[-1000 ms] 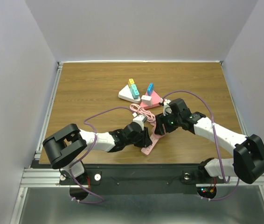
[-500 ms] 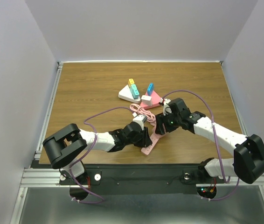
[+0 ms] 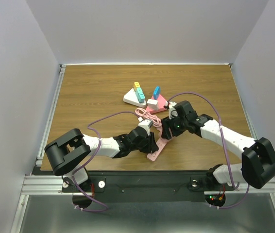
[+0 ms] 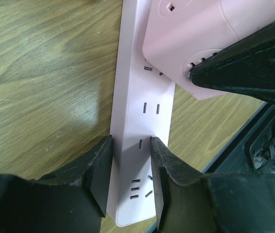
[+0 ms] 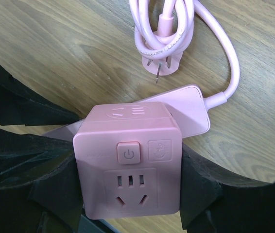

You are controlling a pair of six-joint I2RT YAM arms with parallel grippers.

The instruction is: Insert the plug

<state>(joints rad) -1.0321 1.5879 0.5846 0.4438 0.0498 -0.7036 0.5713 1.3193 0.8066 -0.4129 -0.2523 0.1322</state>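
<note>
My left gripper (image 3: 152, 143) is shut on the near end of a pink power strip (image 3: 157, 147) lying on the table; in the left wrist view its fingers (image 4: 98, 165) clamp the strip's (image 4: 145, 111) two long sides. My right gripper (image 3: 169, 131) is shut on a pink cube plug adapter (image 5: 130, 165) with a power button and a socket face. It holds the cube over the strip's far part (image 5: 192, 112). The cube's (image 4: 196, 39) underside and prongs are hidden, so I cannot tell whether it touches the strip.
The strip's pink cord lies coiled with its own plug (image 5: 164, 46) just beyond (image 3: 145, 115). A white wedge stand with yellow and teal adapters (image 3: 135, 96) and a pink wedge with a blue one (image 3: 159, 101) stand behind. The table's near edge is close by (image 3: 142, 167).
My right gripper has edged slightly left and farther with the cube. The left gripper and the strip have not moved.
</note>
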